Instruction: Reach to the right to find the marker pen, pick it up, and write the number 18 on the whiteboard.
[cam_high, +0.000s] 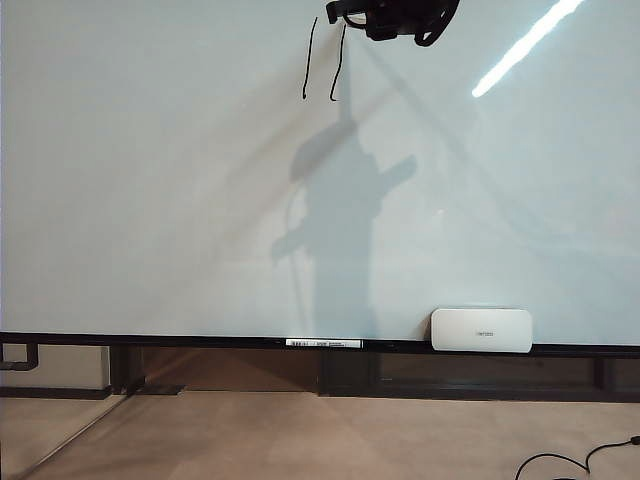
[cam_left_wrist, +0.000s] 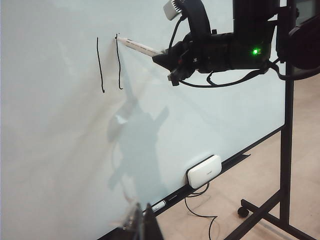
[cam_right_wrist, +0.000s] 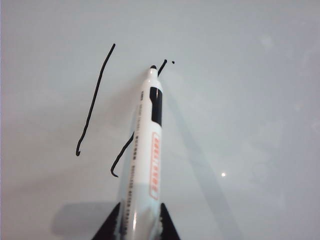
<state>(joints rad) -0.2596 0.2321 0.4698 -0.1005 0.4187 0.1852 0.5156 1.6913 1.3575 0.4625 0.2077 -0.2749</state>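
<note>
We were partway through writing: our right gripper (cam_right_wrist: 135, 220) pinched the slim white-barrelled marker pen (cam_right_wrist: 147, 145), its black tip against the large glossy pale whiteboard (cam_high: 150, 200) atop the second thin black stroke (cam_high: 337, 65). Next, we judged, came the 8's loops. Our left gripper (cam_left_wrist: 142, 225) hung low; it was fully shut.

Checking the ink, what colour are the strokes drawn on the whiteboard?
Black, thin strokes on the whiteboard; clearest in the right wrist view.
</note>
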